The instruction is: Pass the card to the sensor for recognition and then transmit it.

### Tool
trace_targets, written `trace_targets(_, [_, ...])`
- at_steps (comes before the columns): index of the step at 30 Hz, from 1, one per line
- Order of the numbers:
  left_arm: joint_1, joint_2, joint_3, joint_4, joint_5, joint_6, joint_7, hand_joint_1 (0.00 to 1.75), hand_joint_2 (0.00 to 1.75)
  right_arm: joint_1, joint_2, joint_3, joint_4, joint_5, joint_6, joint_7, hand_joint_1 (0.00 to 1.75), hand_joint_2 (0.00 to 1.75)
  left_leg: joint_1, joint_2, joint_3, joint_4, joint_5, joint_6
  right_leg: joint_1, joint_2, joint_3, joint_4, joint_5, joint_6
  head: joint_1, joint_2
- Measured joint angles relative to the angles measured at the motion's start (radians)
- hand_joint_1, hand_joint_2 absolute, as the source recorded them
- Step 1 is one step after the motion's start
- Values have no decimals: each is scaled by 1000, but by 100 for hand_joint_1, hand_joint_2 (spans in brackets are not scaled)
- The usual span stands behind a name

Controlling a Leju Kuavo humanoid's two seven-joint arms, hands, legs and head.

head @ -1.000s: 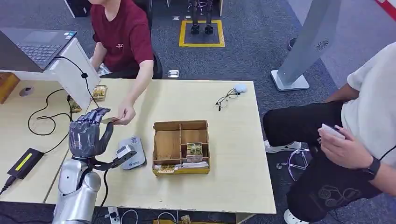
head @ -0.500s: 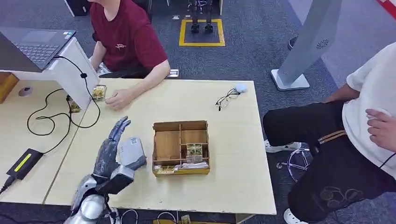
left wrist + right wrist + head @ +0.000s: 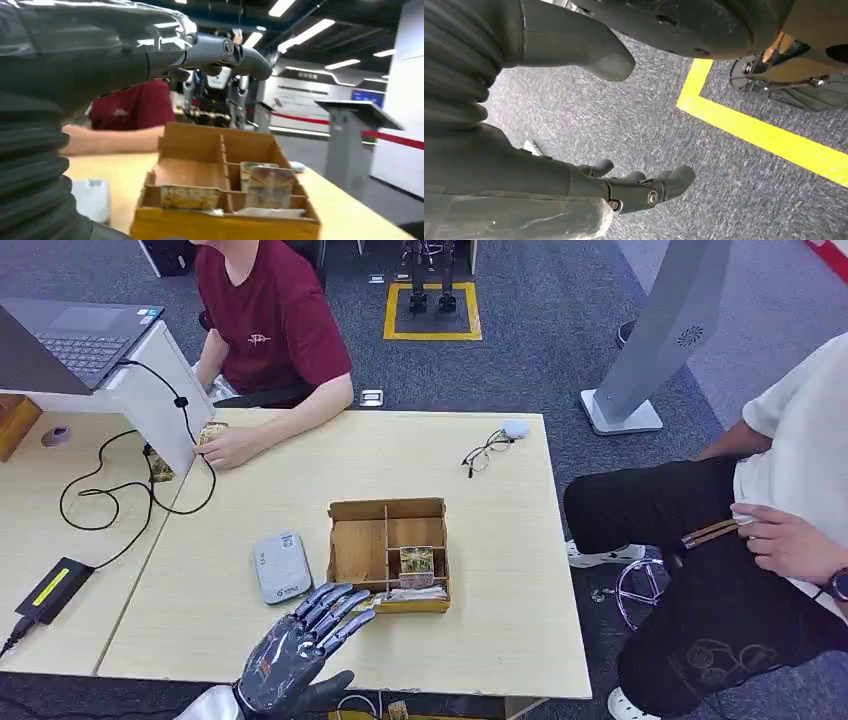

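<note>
My left hand [image 3: 300,648] hovers over the table's near edge, fingers spread and empty, just in front of the wooden divided box [image 3: 388,555]. An upright picture card [image 3: 416,565] stands in one compartment, and more cards lie along the box's near side. The grey card sensor [image 3: 281,567] lies flat to the left of the box. In the left wrist view the box [image 3: 225,220] with its cards [image 3: 267,185] is close ahead beneath my fingers [image 3: 220,50], and the sensor [image 3: 92,197] sits beside it. My right hand [image 3: 644,190] hangs empty above the carpet.
A person in a red shirt rests a hand [image 3: 228,447] on the table's far left, by a white stand [image 3: 150,400] with cables. Glasses [image 3: 487,450] lie at the far right. A black adapter [image 3: 50,590] is at the left. Another person [image 3: 790,530] sits at the right.
My left hand dropped from near the person's hand, back over the sensor, to the near edge in front of the box. The person's hand drew back toward the stand.
</note>
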Motion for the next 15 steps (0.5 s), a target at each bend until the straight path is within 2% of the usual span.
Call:
trace_targets(11, [0,7,-8,8,-20,14,14,0,175,0,0,-2,0,0,0,3,0,175,0,0,0,0,0,0,0,0,0,0,0,0,0,0])
trace_targets(12, [-1,8,-11,13,-57,28,31,0,175,0,0,-3,0,1,0,3,0,175,0,0,0,0,0,0,0,0,0,0,0,0,0,0])
trace_targets(13, [-8,8,-15,48,-165,76,105,0,175,-1,0,-3,0,6,3,4,0,175,0,0,0,0,0,0,0,0,0,0,0,0,0,0])
trace_targets(15, [-50,-36,-16,173,-211,115,177,0,175,-5,2,-3,0,19,6,10,0,175,0,0,0,0,0,0,0,0,0,0,1,0,0,0])
